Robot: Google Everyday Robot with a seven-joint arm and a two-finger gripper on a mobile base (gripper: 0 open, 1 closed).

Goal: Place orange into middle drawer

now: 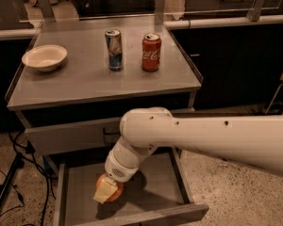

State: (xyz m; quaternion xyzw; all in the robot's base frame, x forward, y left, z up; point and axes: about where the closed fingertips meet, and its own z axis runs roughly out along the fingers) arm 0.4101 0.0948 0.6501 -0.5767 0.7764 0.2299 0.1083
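The middle drawer [153,194] is pulled open below the counter, a shallow grey box with a bare floor. My gripper [106,191] reaches down into its left half from the white arm on the right. It is shut on the orange [111,193], which shows as an orange curve behind the pale fingers [104,189]. The orange sits low, at or just above the drawer floor; I cannot tell whether it touches.
On the grey countertop [80,81] stand a white bowl [44,57] at the left, a blue can [114,49] and a red cola can [151,52] near the middle. A closed drawer front [70,135] sits above the open one. Cables [14,173] run at the left.
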